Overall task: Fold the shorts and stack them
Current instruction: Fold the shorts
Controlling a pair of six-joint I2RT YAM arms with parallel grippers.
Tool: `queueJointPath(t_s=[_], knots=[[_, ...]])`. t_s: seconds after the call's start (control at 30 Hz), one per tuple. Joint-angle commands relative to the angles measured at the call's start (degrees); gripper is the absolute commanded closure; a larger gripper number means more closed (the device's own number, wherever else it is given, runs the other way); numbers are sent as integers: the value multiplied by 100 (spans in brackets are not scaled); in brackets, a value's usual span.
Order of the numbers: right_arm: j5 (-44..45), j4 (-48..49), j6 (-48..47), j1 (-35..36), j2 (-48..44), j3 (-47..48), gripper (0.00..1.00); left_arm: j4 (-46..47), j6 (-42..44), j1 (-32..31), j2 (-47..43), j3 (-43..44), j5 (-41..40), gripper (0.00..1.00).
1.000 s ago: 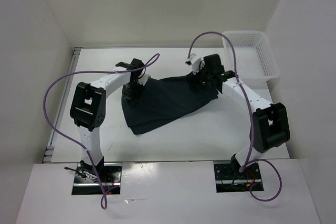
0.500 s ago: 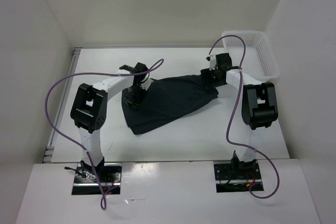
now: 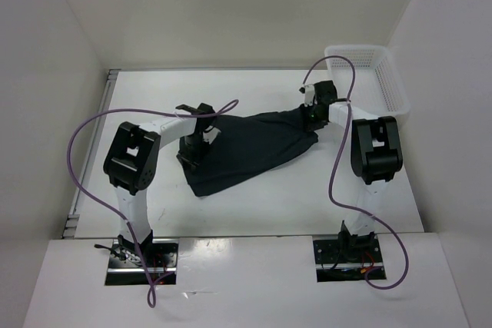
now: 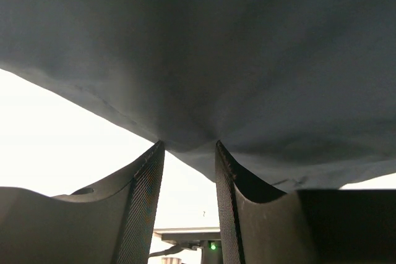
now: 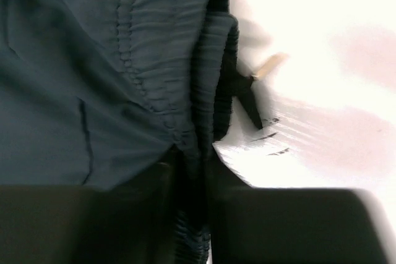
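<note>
The black shorts [image 3: 250, 147] lie spread across the middle of the table, with one point trailing toward the near left. My left gripper [image 3: 192, 146] is at their left edge. In the left wrist view its fingertips [image 4: 189, 146] stand apart over the edge of the dark fabric [image 4: 247, 60], which lies on the white table. My right gripper [image 3: 311, 117] is at the far right corner. It [image 5: 192, 165] is shut on the gathered waistband [image 5: 167, 60]. A drawstring with a pale tip [image 5: 267, 66] lies beside the waistband.
A white mesh basket [image 3: 388, 82] stands at the far right corner, just beyond the right arm. White walls close in the table on the left, back and right. Purple cables loop over both arms.
The right arm swung over to the shorts' far right corner and its jaws closed on the waistband. The left gripper shifted slightly nearer, its jaws still part open.
</note>
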Motion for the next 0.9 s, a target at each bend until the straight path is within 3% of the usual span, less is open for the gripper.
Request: queueJointPath(t_s=[0.0, 0.1, 0.27, 0.47, 0.63, 0.87], knots=[[-269, -444, -283, 105, 119, -67, 84, 90, 21, 15, 109, -76, -222, 54], [-393, -506, -283, 106, -136, -199, 99, 151, 21, 130, 171, -6, -389, 54], [-506, -612, -4, 106, -760, -199, 100, 204, 21, 270, 223, 555, -723, 54], [-612, -858, 393, -60, -1832, -260, 100, -59, 21, -37, 389, 2172, -592, 54], [-42, -1103, 280, -264, -2229, 2, 100, -113, 21, -300, 1039, 3094, -232, 50], [880, -1236, -115, -325, -2422, 390, 100, -113, 21, -415, 1822, 3755, 200, 49]])
